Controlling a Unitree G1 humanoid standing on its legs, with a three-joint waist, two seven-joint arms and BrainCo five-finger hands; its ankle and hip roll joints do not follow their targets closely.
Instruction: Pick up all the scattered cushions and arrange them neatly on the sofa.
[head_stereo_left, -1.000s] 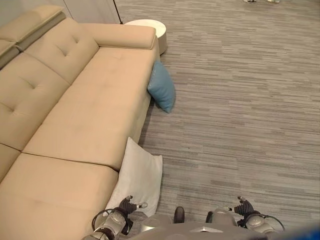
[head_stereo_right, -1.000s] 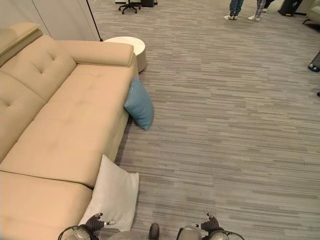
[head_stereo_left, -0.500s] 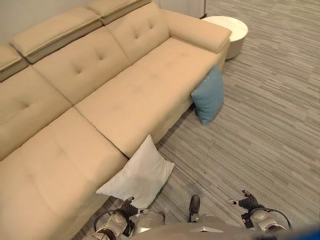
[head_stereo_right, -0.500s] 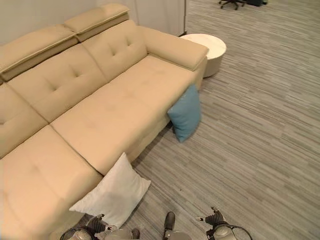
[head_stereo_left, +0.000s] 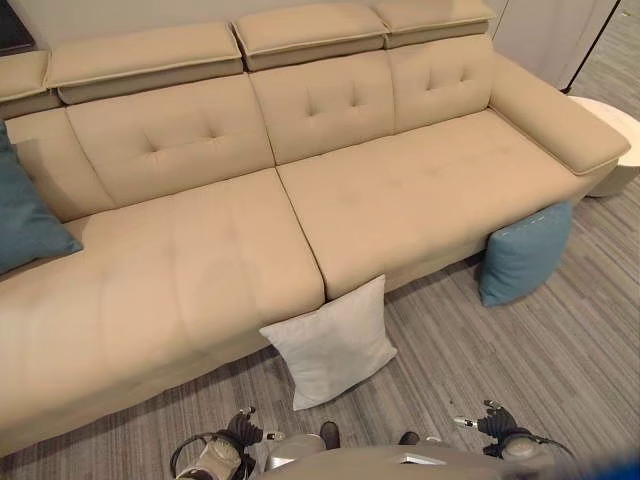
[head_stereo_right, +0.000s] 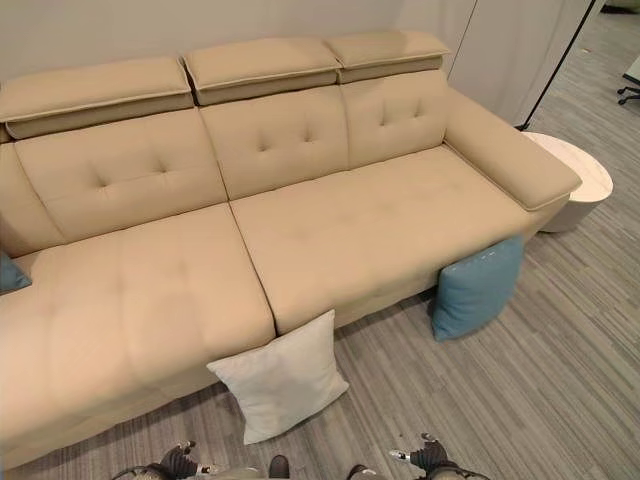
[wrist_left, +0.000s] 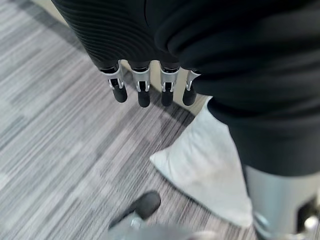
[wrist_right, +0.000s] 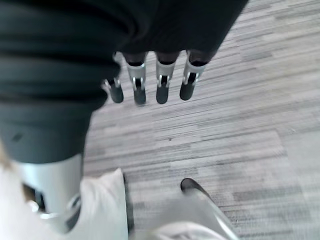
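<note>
White cushion (head_stereo_left: 335, 341): on floor, leaning on beige sofa (head_stereo_left: 200, 260) front; plain square | blue cushion (head_stereo_left: 522, 253): floor, against sofa's arm end | teal cushion (head_stereo_left: 25, 215): on seat, left eye view | left hand (wrist_left: 145, 82), right hand (wrist_right: 150, 82): fingers straight, empty | grey floor (head_stereo_right: 560, 360) open to the right; round white side table (head_stereo_right: 575, 180) beyond.

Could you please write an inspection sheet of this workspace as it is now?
Surface: beige sofa, seats bare apart from one cushion.
Job's things: white cushion and blue cushion on the floor, leaning on the sofa front; darker blue cushion on the sofa's left end.
Clutter: nothing seen.
Hands: left hand and right hand open, holding nothing, over the floor.
Cables: a black cable loops at each of the robot's wrists.
Surroundings: grey striped floor; round white side table.
</note>
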